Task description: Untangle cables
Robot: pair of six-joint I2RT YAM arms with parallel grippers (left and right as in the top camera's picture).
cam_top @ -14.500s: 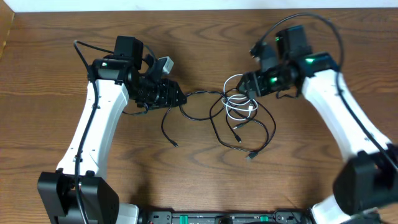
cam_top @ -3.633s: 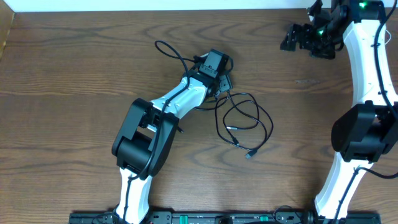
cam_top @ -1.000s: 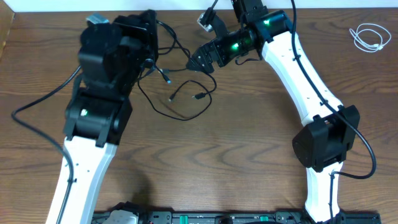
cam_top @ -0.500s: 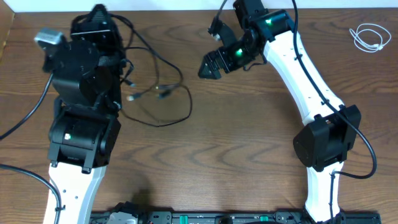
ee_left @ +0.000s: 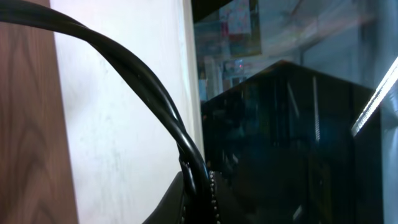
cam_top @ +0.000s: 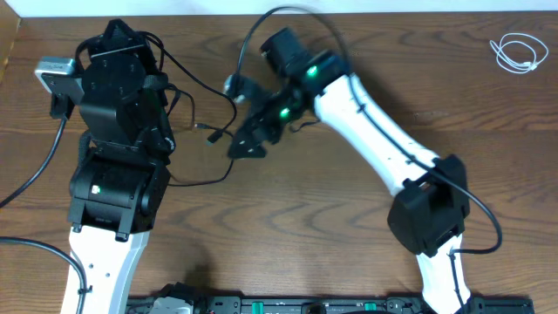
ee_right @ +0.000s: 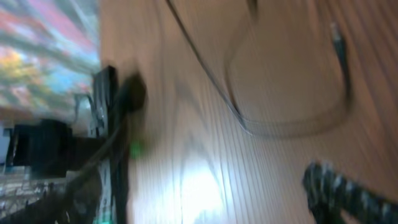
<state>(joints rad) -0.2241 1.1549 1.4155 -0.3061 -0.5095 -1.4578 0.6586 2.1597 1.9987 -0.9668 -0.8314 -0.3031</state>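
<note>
White cord lies free at upper right of the bench; black cord trails from left tool at upper left, right tool near its plugs, left tool shut, right tool wide open; probably last step: lay it uncrossed.

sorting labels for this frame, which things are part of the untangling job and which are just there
Part of the job:
black cable, loose strands at centre-left
white cable, coiled alone at the far right corner

Just there:
thick black arm wires
wooden table
</note>
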